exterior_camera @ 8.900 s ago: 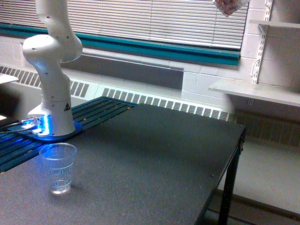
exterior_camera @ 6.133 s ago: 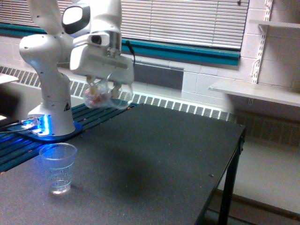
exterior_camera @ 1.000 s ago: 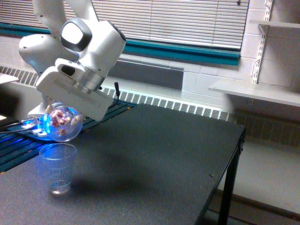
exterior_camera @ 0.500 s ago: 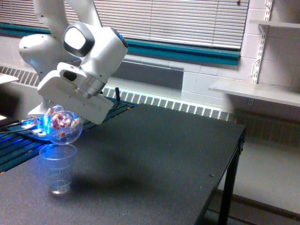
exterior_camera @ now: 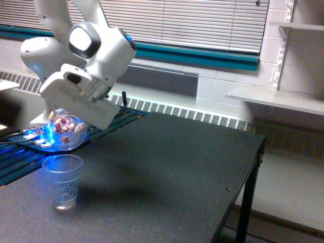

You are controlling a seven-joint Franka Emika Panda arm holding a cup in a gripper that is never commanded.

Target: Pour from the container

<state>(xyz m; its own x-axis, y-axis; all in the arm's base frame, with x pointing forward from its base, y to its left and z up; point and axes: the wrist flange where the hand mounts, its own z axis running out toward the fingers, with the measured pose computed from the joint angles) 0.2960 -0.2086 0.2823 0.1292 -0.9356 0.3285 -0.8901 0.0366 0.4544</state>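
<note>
Clear bowl: the container (exterior_camera: 66, 132), rounded, see-through, hangs tilted above the cup, a bit toward 12 o'clock from the cup's rim, not touching it. Pinkish-white lumps sit inside; what they are can't be made out.
Hidden bits: claw (exterior_camera: 65, 117) fingers mostly covered by the white hand block and the bowl's glare, so finger gap not readable. Bowl hangs right under the hand, seems clamped at its top; exact grip points unclear.
Claw state: closed on the container as far as view shows; how wide the fingers stand can't be told.
Arm (exterior_camera: 96, 48): white, comes down from frame top at 11 o'clock, wrist bent so the hand block slants down toward 8 o'clock. Upper links cut off by top edge.
Arm base (exterior_camera: 55, 121): white column at 9 o'clock of table, blue light glowing at its foot, partly behind the bowl.
Cup (exterior_camera: 63, 181): clear plastic, tapered, upright on table at approx 8 o'clock, faint printed marks, blue glow on rim. Contents hard to tell.
Table (exterior_camera: 167, 172): dark, speckled top; near edge cut off by frame bottom.
Shelf (exterior_camera: 276, 98): white, at 3 o'clock, well apart from arm, cut off at right.
</note>
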